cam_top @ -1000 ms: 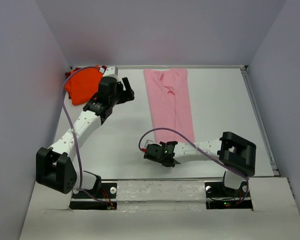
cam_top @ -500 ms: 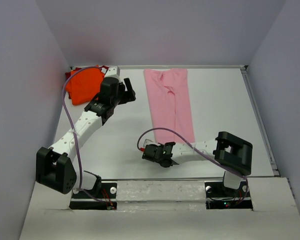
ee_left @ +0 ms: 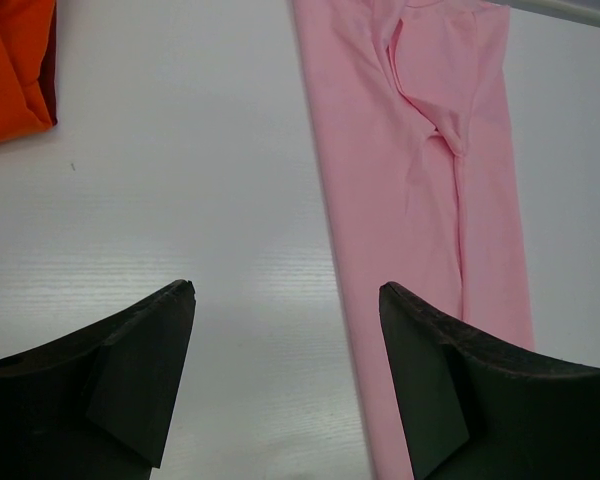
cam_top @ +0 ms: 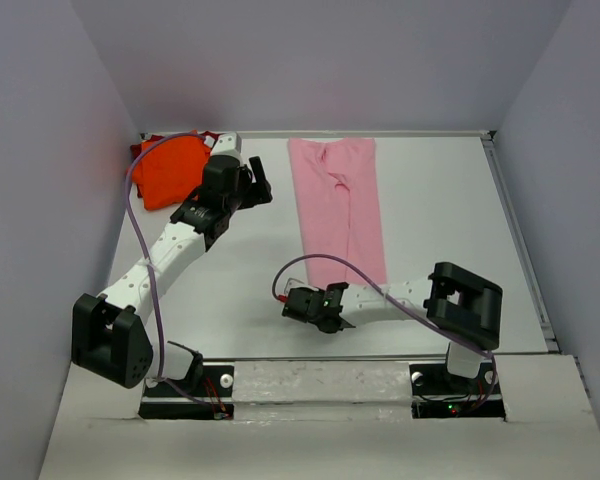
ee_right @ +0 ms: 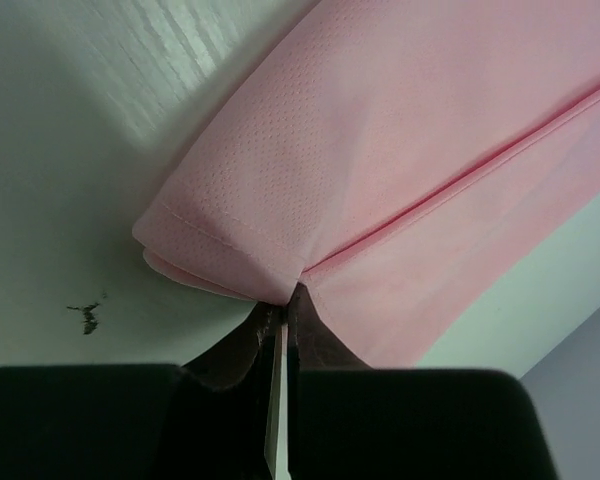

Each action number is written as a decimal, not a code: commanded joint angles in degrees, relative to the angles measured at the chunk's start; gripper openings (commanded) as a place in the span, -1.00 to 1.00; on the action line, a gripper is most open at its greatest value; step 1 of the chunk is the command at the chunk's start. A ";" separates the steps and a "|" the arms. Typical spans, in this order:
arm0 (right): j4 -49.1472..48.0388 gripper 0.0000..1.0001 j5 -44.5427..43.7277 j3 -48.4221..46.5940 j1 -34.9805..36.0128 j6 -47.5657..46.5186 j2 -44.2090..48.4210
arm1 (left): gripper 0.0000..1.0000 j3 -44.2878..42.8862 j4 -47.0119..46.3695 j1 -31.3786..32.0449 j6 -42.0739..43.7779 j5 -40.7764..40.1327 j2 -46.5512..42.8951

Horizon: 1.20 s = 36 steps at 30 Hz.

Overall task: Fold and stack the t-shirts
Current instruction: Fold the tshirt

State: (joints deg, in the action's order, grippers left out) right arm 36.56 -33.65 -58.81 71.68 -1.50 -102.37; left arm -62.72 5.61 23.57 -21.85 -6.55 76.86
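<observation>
We're pinching near hem of light pink t-shirt (ee_right: 400, 130), right gripper (ee_right: 283, 320) pressed together on it; left gripper (ee_left: 285, 320) spread, empty. We're judging cloth light, limp, layers sliding; hem corners holding best.

Your light pink cloth t-shirt (ee_right: 400, 130) was a matt knit, finely dimpled, with a stitched hem. Under it the white table (ee_left: 180, 200) looked smooth, faintly grained and softly shiny. Beside that t-shirt, the bright orange cloth t-shirt (cam_top: 168, 172) was matt. The left gripper's (ee_left: 285, 300) black fingers (ee_left: 130, 370) looked like dull plastic.

1 t-shirt (cam_top: 338, 205) lies right of 2 stacked t-shirts (cam_top: 168, 170) (far-left corner).
</observation>
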 commanded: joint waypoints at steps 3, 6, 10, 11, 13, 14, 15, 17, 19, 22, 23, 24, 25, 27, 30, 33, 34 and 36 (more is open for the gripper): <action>4.22 -1.00 6.75 -4.74 1.45 5.71 1.82 | 0.68 -1.71 -0.51 0.16 1.02 -1.54 -1.36; 6.07 -1.00 7.90 -5.53 4.69 7.99 2.00 | 0.68 -1.79 -0.33 0.24 1.10 -2.07 -1.45; 9.05 -1.00 9.12 -6.67 8.99 12.20 2.87 | 0.68 -1.70 -0.25 0.25 1.19 -2.51 -1.63; 9.41 -1.00 9.04 -6.93 9.61 12.83 3.22 | 0.68 -1.71 -0.24 0.25 1.19 -2.59 -1.63; 11.07 -1.00 8.17 -7.98 10.23 13.80 4.27 | 0.68 -1.88 -0.24 0.25 1.28 -2.77 -1.71; 12.21 -1.00 6.86 -8.69 10.23 14.32 4.28 | 0.68 -1.79 -0.24 0.25 1.28 -2.60 -1.71; 13.01 -1.00 3.62 -9.30 10.23 15.11 5.06 | 0.68 -1.88 -0.33 0.25 1.45 -2.16 -1.63; 14.76 -1.00 0.62 -10.97 10.23 15.30 6.21 | 0.68 -1.71 -0.42 0.16 1.46 -1.98 -1.62; 17.49 -1.00 -3.25 -14.03 10.23 15.38 6.48 | 0.68 -2.23 -0.25 0.24 1.63 -2.68 -1.27; 20.39 -1.00 -7.37 -17.47 10.23 15.12 5.86 | 0.68 -2.32 0.20 0.24 1.72 -3.38 -1.71; 20.92 -1.00 -7.83 -18.35 10.23 13.90 5.86 | 0.68 -2.06 0.11 0.16 1.72 -3.65 -1.97; 21.27 -1.00 -9.31 -19.93 10.23 12.76 5.69 | 0.68 -1.97 -0.07 0.24 1.63 -3.82 -2.50; 21.71 -1.00 -9.85 -20.73 9.54 12.40 5.51 | 0.68 -1.88 -0.07 0.16 1.63 -4.17 -2.77; 22.50 -1.00 -11.17 -22.84 8.83 11.70 5.25 | 0.68 -1.79 -0.07 0.25 1.63 -4.53 -2.94; 23.12 -1.00 -13.36 -24.16 6.56 9.76 5.07 | 0.68 -1.88 0.02 0.25 1.72 -4.53 -3.03; 22.34 -1.00 -14.77 -24.60 4.70 7.13 5.25 | 0.68 -1.88 -0.07 0.25 1.72 -4.44 -3.12; 21.63 -1.00 -14.17 -24.95 3.13 5.90 5.16 | 0.68 -1.88 -0.07 0.25 1.72 -4.44 -3.21; 19.27 -1.00 -14.60 -25.22 1.63 2.83 5.25 | 0.68 -2.06 0.02 0.16 1.72 -4.44 -3.21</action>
State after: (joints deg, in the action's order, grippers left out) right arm 57.49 -44.66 -81.41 75.75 6.44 -98.45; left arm -62.72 6.68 23.57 -20.99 -9.93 75.92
